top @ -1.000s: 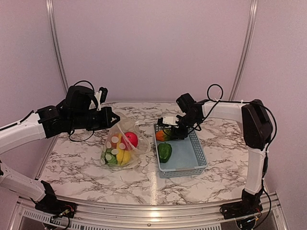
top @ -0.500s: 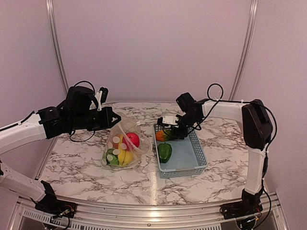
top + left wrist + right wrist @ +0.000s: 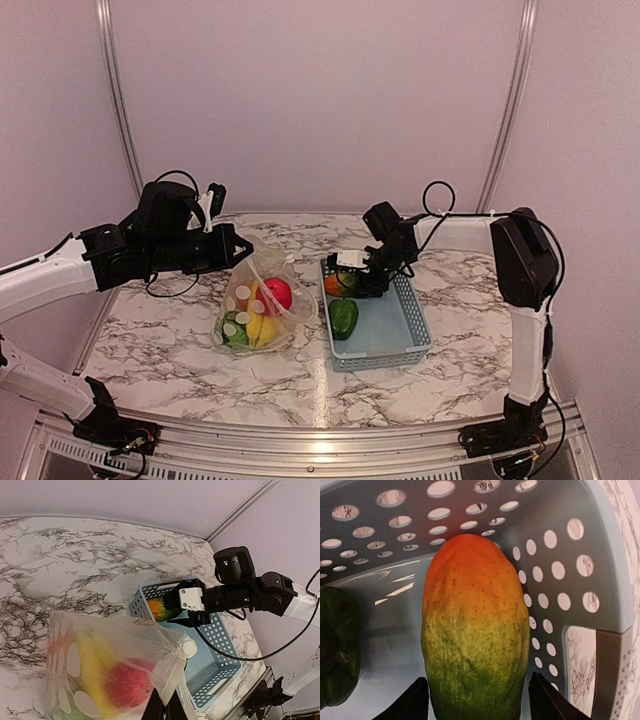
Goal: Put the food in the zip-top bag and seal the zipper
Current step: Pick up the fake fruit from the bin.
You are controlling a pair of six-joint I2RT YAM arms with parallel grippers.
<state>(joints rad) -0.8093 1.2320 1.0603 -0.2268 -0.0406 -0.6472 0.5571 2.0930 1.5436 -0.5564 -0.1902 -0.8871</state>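
The zip-top bag [image 3: 252, 308], clear with white dots, hangs from my left gripper [image 3: 241, 246], which is shut on its mouth edge beside the zipper [image 3: 176, 671]. Inside the bag I see food: a pinkish-red apple [image 3: 275, 292], a yellow banana [image 3: 256, 326] and a green piece [image 3: 230, 331]. My right gripper [image 3: 350, 281] is low in the light-blue basket [image 3: 416, 341], open, with its fingers either side of an orange-to-green fruit [image 3: 475, 630] and a gap showing on both sides. A green pepper [image 3: 343, 317] lies in the basket just in front of it.
The basket stands right of the bag on the marble table [image 3: 160, 340]. Its perforated wall [image 3: 555, 575] rises close behind and to the left of the fruit. The pepper [image 3: 337, 645] sits at the left of the right wrist view.
The right gripper's jaws have spread a little wider and it has edged slightly left around the orange-green fruit. The left gripper still holds the bag up in much the same place.
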